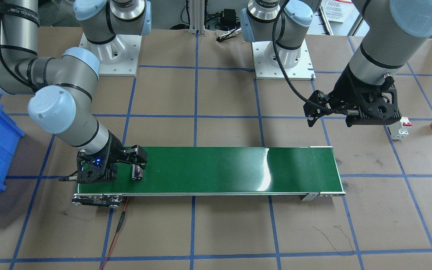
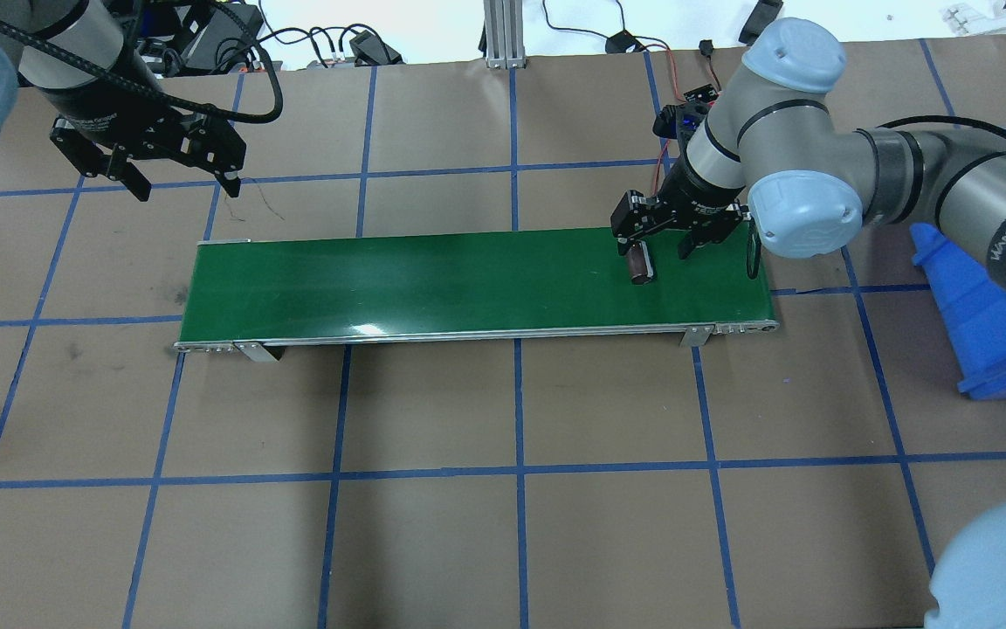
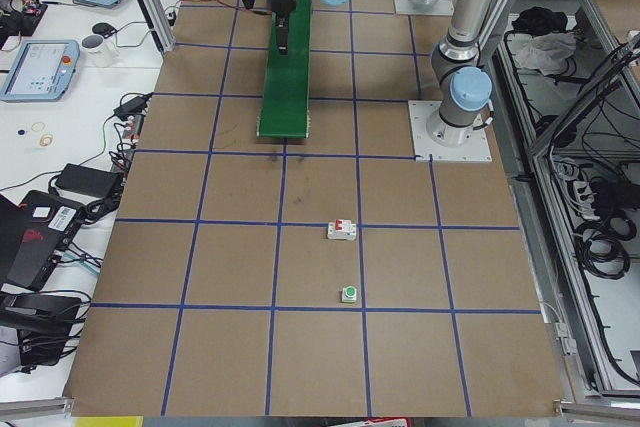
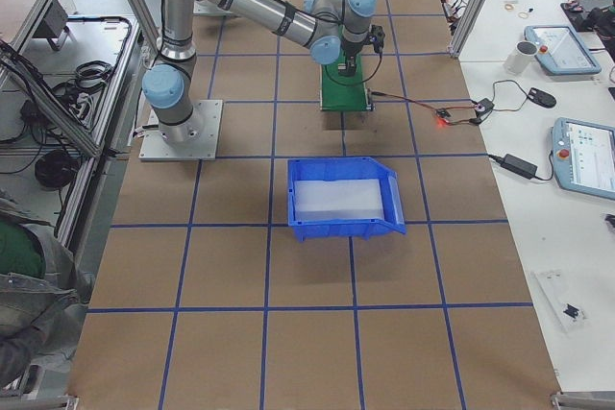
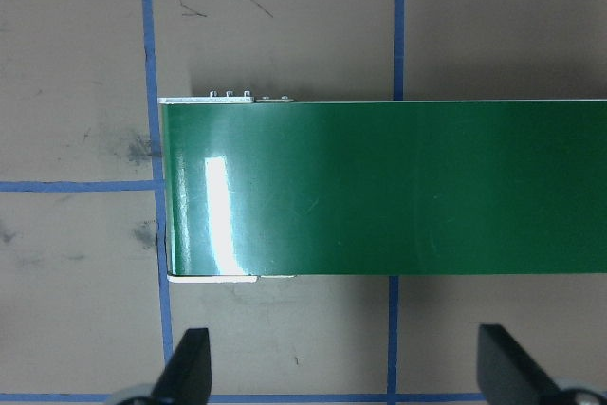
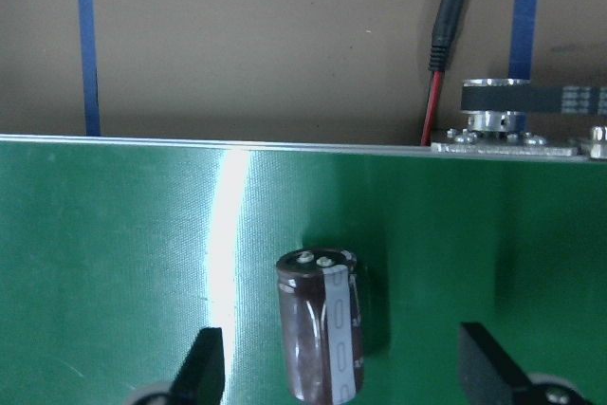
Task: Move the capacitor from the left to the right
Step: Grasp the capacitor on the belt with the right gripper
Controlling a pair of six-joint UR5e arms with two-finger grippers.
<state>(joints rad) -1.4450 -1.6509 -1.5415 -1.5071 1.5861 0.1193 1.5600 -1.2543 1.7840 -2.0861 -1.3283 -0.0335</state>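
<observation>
The capacitor (image 6: 321,324) lay on its side near the right end of the green conveyor belt (image 2: 468,279), between the right gripper (image 6: 343,369)'s spread fingers, untouched. The left gripper (image 5: 346,362) hovered by the belt's left end, fingers apart.

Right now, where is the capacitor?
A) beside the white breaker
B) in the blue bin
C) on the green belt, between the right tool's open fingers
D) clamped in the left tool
C: the capacitor lies on the green belt between the spread fingers of the right tool, neither touching it.
</observation>
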